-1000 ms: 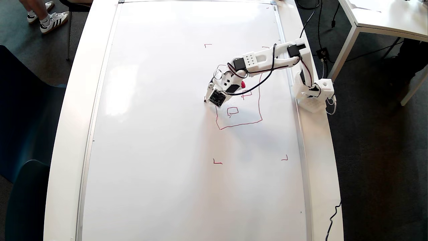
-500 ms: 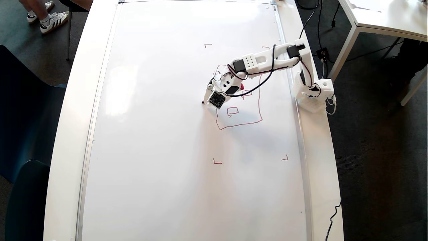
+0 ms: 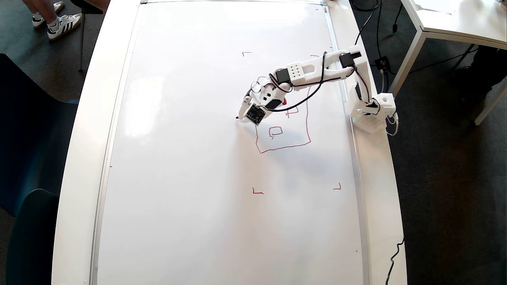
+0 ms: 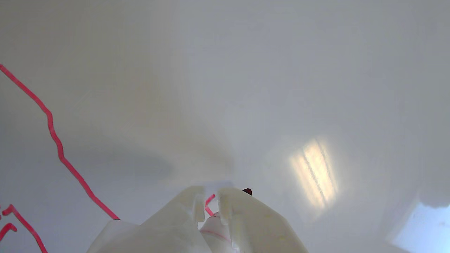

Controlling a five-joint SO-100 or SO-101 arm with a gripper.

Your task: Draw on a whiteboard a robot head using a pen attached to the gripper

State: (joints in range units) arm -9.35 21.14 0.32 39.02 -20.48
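We have the gripper (image 3: 241,114) nearly closed; the pen (image 4: 247,191) rides fixed beside it, tip just left of the head (image 3: 283,118) on the board (image 3: 178,158). Pressing unevenly, we risk skipped or wobbly strokes. Bare board lies left; the frame is far.

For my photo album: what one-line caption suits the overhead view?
A small white arm's gripper touches its pen to the whiteboard, left of a red robot head.

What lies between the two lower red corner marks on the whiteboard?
Nothing: in the overhead view the whiteboard is bare between the marks.
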